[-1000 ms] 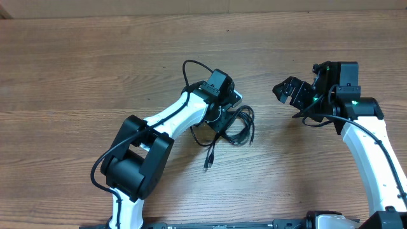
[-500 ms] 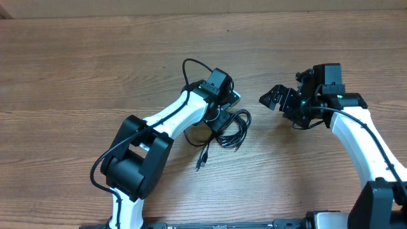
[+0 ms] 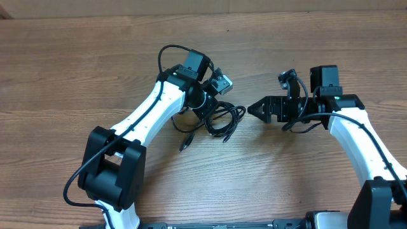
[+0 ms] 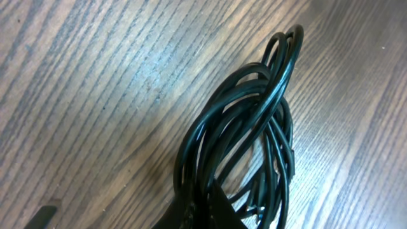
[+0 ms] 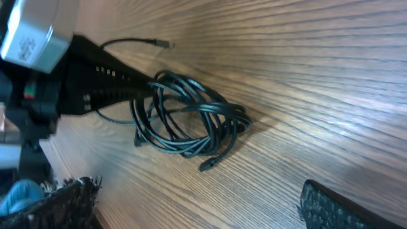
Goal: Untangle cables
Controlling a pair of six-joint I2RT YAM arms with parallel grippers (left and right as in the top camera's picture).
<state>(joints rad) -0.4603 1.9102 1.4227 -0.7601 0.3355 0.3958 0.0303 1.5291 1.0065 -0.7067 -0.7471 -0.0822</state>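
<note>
The cables (image 3: pixel 226 119) are a tangled bundle of thin black cords held up off the wooden table over its middle. One plug end (image 3: pixel 183 145) trails out to the lower left. My left gripper (image 3: pixel 210 114) is shut on the left side of the bundle. In the left wrist view the loops (image 4: pixel 254 127) fan out from the jaws (image 4: pixel 205 210). My right gripper (image 3: pixel 252 108) is open and empty, pointing left, a short way to the right of the bundle. The right wrist view shows the bundle (image 5: pixel 191 121) ahead of its open fingers (image 5: pixel 200 203), with the left gripper (image 5: pixel 108 83) clamped on it.
The wooden table (image 3: pixel 76 76) runs all round the bundle. A thicker black robot cable (image 3: pixel 166 54) loops above the left wrist. The left arm (image 3: pixel 137 121) slants from the lower left; the right arm (image 3: pixel 362 140) comes from the lower right.
My left gripper has lifted the bundle. My right gripper has turned to point left and moved closer to the bundle.
</note>
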